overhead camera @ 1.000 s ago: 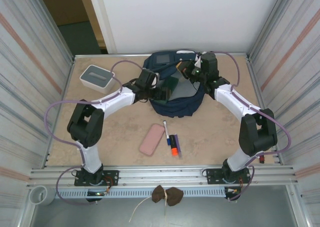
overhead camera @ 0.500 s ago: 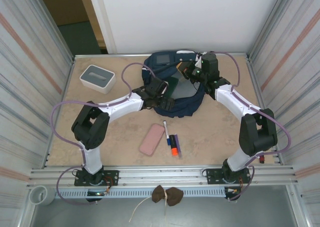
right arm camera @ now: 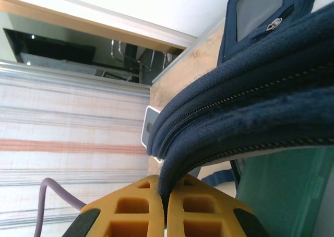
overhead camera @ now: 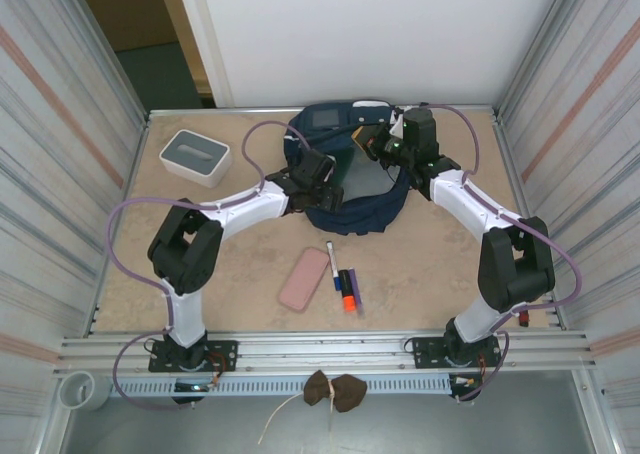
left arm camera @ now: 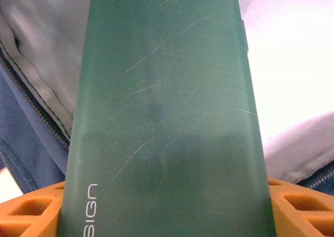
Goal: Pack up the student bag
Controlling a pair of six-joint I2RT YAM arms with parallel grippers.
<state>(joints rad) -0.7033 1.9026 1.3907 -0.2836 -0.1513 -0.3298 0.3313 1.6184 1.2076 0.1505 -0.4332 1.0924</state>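
Beige tabletop [overhead camera: 250, 254] carries the backpack [overhead camera: 355, 212] at its far middle; our right pincer [right arm camera: 166, 205] pinches its rim, while our left pincer [overhead camera: 324, 172] grips a green plastic case, long axis aimed into the opening.

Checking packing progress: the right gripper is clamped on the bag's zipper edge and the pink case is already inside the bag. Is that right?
Not quite. The right gripper is clamped on the zipper edge of the student bag, but the pink case is not inside: the top external view shows it lying on the table in front of the bag, beside the markers.
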